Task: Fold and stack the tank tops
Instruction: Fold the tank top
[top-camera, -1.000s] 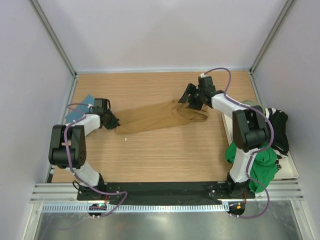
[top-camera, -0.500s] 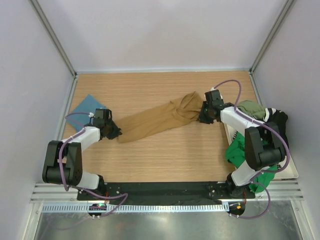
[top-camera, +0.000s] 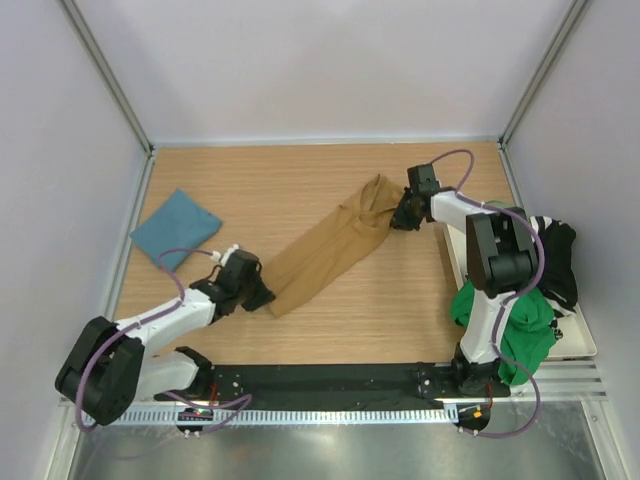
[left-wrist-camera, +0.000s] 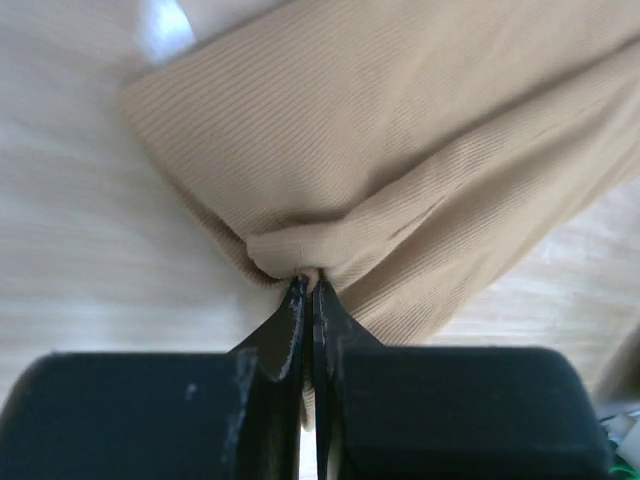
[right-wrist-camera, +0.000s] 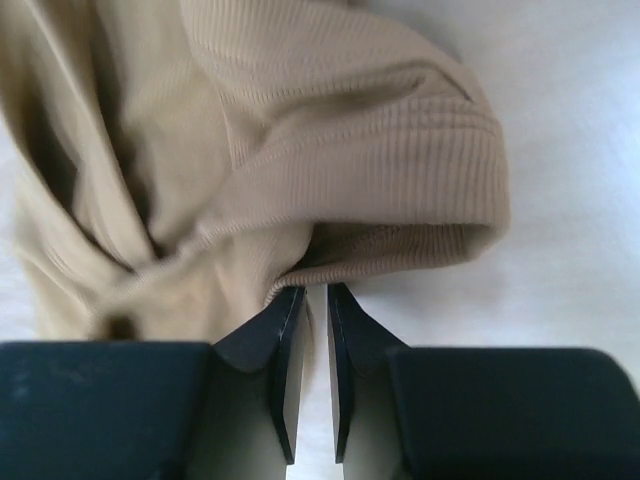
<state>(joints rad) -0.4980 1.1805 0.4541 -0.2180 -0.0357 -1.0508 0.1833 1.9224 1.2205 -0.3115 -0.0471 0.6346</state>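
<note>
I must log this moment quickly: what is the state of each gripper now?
Left gripper: closed on the tan tank top.
Right gripper: nearly closed at the same top's edge; a hold cannot be told.

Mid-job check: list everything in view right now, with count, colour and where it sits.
tan tank top: 1, tan brown, stretched diagonally across the table between both grippers
teal tank top: 1, teal blue, folded flat, far left of the table
green garment: 1 heap, green, spilling over the tray's near end
olive garment: 1, olive, far end of the tray pile
black garment: 1, black, on the tray pile
tray: 1, white, right edge of the table
table: 1, light wood
left gripper: 1, black, shut on the tan tank top's near end
right gripper: 1, black, nearly closed at its far end, grip unclear
</note>
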